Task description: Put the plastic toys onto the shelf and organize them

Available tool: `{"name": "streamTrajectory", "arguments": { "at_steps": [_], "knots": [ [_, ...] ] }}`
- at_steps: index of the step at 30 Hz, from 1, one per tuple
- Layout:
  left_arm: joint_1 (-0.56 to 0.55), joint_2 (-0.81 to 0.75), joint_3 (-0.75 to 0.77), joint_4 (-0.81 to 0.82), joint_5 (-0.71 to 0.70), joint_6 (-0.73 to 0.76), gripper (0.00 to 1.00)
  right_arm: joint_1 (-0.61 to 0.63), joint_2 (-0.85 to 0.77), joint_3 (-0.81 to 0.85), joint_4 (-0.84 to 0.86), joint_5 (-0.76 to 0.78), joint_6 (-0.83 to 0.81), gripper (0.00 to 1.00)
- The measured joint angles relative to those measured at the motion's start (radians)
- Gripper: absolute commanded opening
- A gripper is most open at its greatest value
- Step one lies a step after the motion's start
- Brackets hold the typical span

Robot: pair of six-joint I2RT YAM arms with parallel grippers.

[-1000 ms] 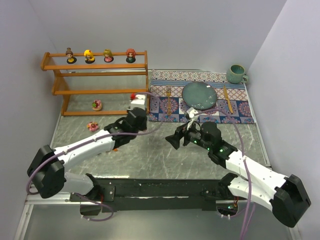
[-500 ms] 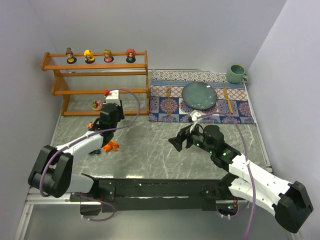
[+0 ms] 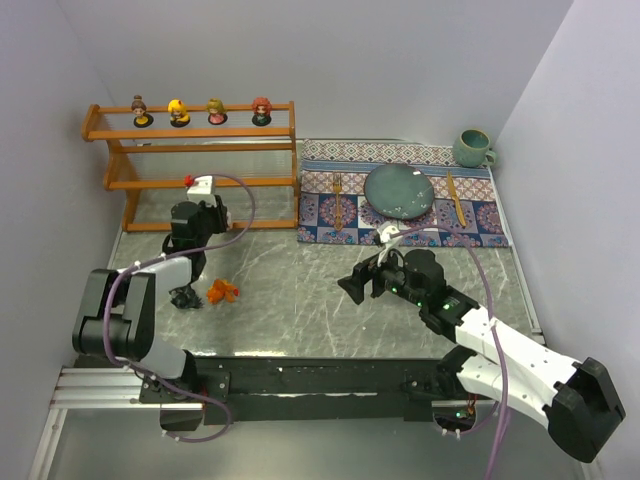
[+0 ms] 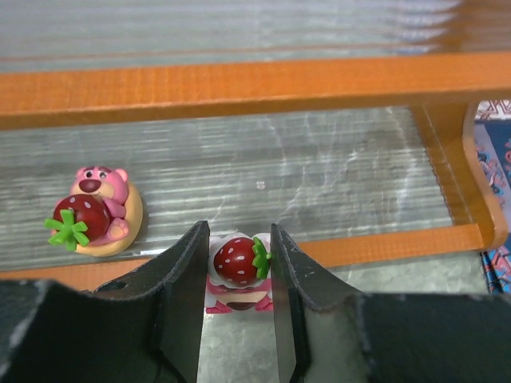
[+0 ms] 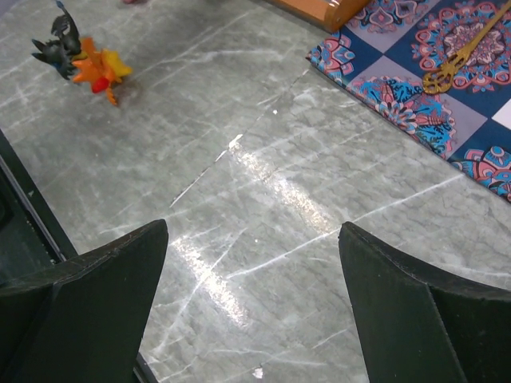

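We see an orange-brown shelf on a grey-green tabletop veined in white. The strawberry toy is red with white seeds and a green leaf, and the bear toy is pink on a tan ring. Nearby stand an orange creature and a dark-blue creature. The placemat bears blue-and-pink medallions.

Two white arms with black joints, purple cables, black fingers

Four dolls; two strawberry toys; two creatures.
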Motion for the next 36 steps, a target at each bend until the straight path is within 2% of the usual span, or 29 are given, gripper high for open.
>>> {"name": "streamTrajectory", "arguments": {
  "at_steps": [8, 36],
  "knots": [
    [0.017, 0.073, 0.001, 0.066, 0.079, 0.000, 0.01, -0.002, 0.016, 0.005, -0.029, 0.008, -0.014, 0.95],
    [0.053, 0.193, 0.060, 0.176, 0.089, 0.023, 0.03, -0.002, 0.032, 0.023, -0.079, 0.013, -0.018, 0.95]
  ]
}}
